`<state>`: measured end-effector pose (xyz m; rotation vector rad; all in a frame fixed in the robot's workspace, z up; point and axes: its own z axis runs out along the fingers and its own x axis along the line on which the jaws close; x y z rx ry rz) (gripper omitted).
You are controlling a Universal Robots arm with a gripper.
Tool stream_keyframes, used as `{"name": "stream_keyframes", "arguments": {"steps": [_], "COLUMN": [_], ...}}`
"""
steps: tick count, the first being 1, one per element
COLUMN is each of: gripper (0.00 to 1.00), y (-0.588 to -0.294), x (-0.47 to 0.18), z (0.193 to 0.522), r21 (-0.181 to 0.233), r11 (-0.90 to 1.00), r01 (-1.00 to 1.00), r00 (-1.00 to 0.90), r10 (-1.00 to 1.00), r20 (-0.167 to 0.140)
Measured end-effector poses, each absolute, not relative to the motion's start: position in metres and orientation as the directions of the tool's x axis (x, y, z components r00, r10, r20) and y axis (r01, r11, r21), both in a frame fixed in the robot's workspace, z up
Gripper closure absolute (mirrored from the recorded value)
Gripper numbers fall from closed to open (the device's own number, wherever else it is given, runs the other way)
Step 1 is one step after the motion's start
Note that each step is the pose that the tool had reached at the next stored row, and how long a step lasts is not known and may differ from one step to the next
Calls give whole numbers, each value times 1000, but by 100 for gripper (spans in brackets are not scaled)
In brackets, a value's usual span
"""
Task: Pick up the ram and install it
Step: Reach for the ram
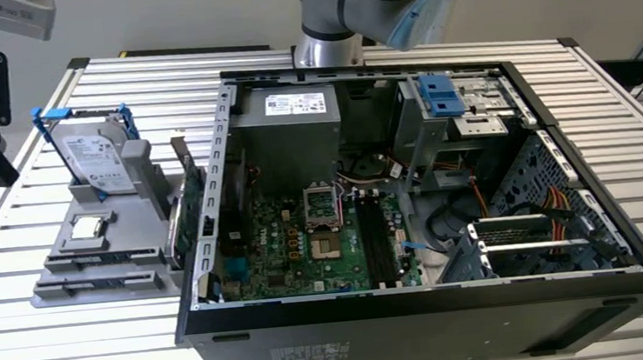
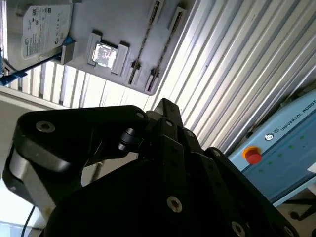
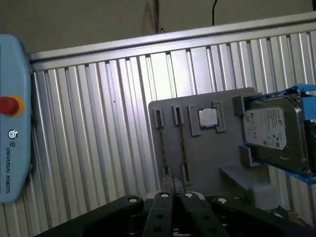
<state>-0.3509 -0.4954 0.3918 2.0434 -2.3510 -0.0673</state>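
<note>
my fingers (image 3: pixel 168 197) look pressed together with nothing pinched between them; in the first wrist view their black links meet at one point. in the exterior view i hang at the exterior view's left edge, off to the side of the grey fixture (image 1: pixel 118 250) and well apart from the open computer case (image 1: pixel 428 328). both stand on the slatted surface (image 1: pixel 104 356). the ram (image 1: pixel 186 228) stands on its long edge in the long, narrow holders at the front of the fixture in the exterior view, and i am not touching it. on the same fixture the hard drive (image 1: pixel 98 156) with its blue handle stands upright, and the small square cpu chip (image 1: pixel 91 226) lies flat near it. inside the case the motherboard (image 1: pixel 293 252) lies open to view. a pale blue pendant (image 3: pixel 12 123) with a red button shows in both wrist views, apart from the fixture.
</note>
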Motion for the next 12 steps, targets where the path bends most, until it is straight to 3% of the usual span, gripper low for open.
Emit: {"name": "stream_keyframes", "arguments": {"steps": [12], "gripper": [100], "y": [-495], "x": [-351], "z": [392], "r21": [50], "r11": [-34], "r01": [-998], "r00": [34], "r10": [-999], "r20": [-9]}}
